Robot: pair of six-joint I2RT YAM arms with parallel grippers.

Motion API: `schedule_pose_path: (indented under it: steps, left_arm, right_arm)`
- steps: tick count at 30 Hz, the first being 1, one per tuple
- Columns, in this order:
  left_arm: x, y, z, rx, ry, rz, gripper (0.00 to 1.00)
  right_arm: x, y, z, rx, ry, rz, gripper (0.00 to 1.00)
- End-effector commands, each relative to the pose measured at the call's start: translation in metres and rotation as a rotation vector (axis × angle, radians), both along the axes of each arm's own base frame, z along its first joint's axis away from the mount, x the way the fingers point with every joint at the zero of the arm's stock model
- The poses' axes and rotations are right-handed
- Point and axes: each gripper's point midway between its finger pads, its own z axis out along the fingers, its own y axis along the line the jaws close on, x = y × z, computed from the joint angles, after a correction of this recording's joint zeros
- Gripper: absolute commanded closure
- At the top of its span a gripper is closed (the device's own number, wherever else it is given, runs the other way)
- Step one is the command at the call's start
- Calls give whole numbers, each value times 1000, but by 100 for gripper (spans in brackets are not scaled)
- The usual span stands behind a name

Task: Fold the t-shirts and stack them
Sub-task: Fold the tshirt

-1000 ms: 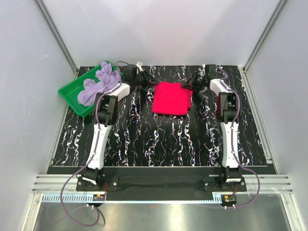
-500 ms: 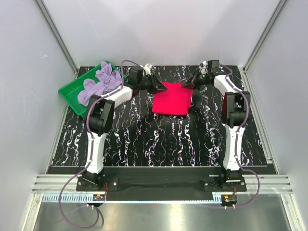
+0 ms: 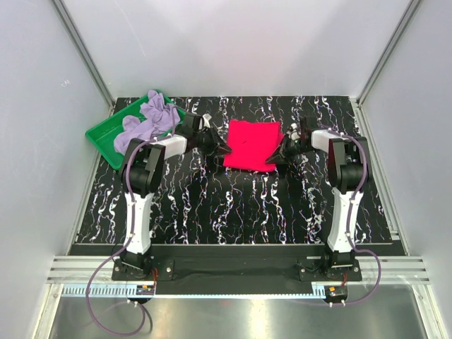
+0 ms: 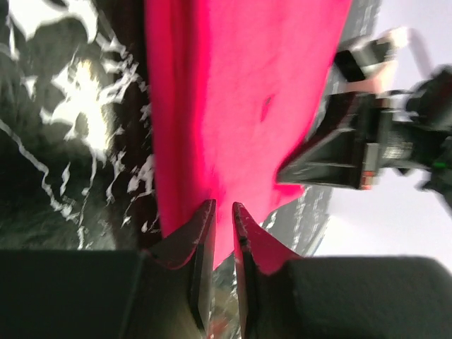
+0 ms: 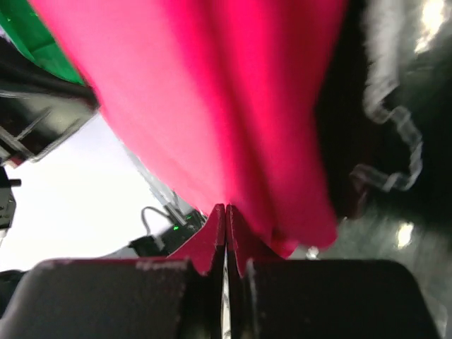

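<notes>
Black tabletop (image 3: 233, 212) veined in white, plain white wall panels (image 3: 233, 49) stood on three sides, aluminium posts (image 3: 83, 53) at back corners, ribbed metal rail (image 3: 233, 272) ran along near edge, brushed steel sheet (image 3: 233, 318) below, light was even, diffuse.

bench (image 3: 233, 205): folded t-shirt (image 3: 252, 143) lies flat, ctr-rear | tray (image 3: 101, 138) on rear-L corner of bench, well L of folded t-shirt | crumpled t-shirt (image 3: 145, 121) heaped in tray, twd its rear-R side | L end effector (image 3: 220, 147) at folded t-shirt's L edge, btwn it & tray | R end effector (image 3: 280, 150) at its R edge, opp. side
</notes>
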Motion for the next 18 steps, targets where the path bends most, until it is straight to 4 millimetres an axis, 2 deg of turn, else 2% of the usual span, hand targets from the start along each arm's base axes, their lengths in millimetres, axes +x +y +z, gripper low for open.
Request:
schedule_pose_path:
  steps: [1,3,4,6,7,8,9,10,11,12,13,15,16,17,18]
  left_arm:
    - [-15,1,11,74,-55,-65,80]
    - [-22,8,23,111,-66,-68,79]
    - [-24,11,29,132,-100,-82,77]
    - [-32,20,48,179,-119,-83,73]
    - [-35,23,56,198,-145,-98,72]
    - [-42,28,58,221,-131,-104,71]
    - [-47,30,76,227,-167,-105,70]
    - [-55,35,75,248,-175,-121,69]
    - [-61,39,77,264,-182,-128,69]
    - [-73,44,89,282,-211,-146,68]
    - [-84,50,83,302,-197,-155,67]
    - [-103,60,86,329,-207,-176,67]
    - [-112,63,100,326,-242,-177,66]
    - [-127,69,92,340,-212,-192,66]
    - [-134,72,92,345,-215,-200,66]
  right_arm:
    - [17,-10,56,-77,-222,26,100]
    - [22,-22,69,-154,-231,6,97]
    - [25,-27,77,-179,-248,-1,83]
    - [28,-43,83,-250,-230,-31,64]
    - [28,-47,82,-273,-229,-30,49]
    - [29,-53,83,-303,-219,-38,43]
    - [31,-59,80,-326,-214,-45,36]
    - [32,-61,73,-347,-196,-46,30]
    - [36,-63,74,-364,-205,-47,19]
    - [39,-66,66,-376,-192,-46,13]
    - [39,-68,63,-390,-179,-47,11]
    - [50,-68,63,-401,-197,-44,8]
    - [52,-68,53,-399,-183,-37,8]
    - [57,-67,54,-390,-192,-30,7]
    - [59,-66,52,-388,-200,-18,7]
